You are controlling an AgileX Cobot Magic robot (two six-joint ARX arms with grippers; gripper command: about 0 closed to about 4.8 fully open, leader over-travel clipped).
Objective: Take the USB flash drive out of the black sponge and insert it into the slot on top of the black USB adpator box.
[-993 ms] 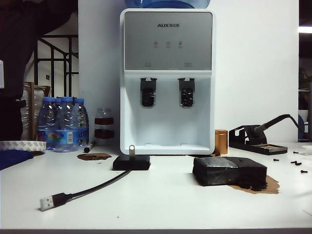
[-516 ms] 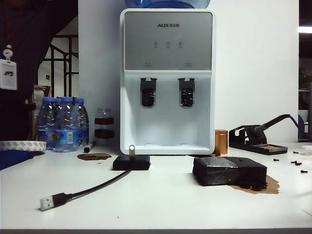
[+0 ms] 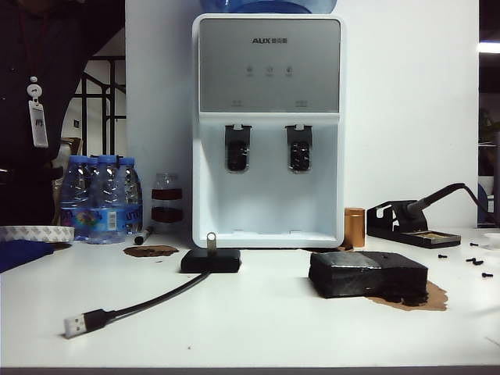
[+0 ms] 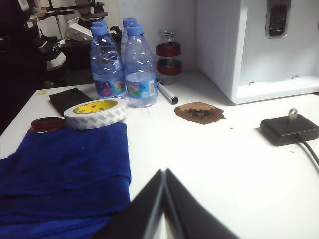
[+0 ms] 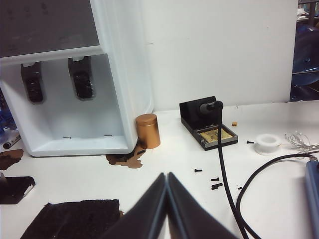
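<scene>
The black USB adaptor box (image 3: pixel 211 260) lies in front of the water dispenser, left of centre. The silver USB flash drive (image 3: pixel 211 239) stands upright out of its top, also visible in the left wrist view as the flash drive (image 4: pixel 292 115) on the box (image 4: pixel 289 130). The black sponge (image 3: pixel 367 273) lies to the right on a brown stain; nothing sticks out of it. My left gripper (image 4: pixel 164 171) is shut and empty, held back over the table's left side. My right gripper (image 5: pixel 166 174) is shut and empty, in front of the sponge (image 5: pixel 75 219). Neither arm shows in the exterior view.
The box's black cable ends in a silver plug (image 3: pixel 76 325) near the front left. A water dispenser (image 3: pixel 268 133) stands behind. Bottles (image 4: pixel 124 64), a tape roll (image 4: pixel 94 112) and a blue cloth (image 4: pixel 60 174) sit left; a copper can (image 5: pixel 147 131), soldering stand (image 5: pixel 207 124), cables and loose screws (image 5: pixel 215 185) sit right.
Only the person at the far left has shifted; their badge now hangs further right. The task's things have not moved.
</scene>
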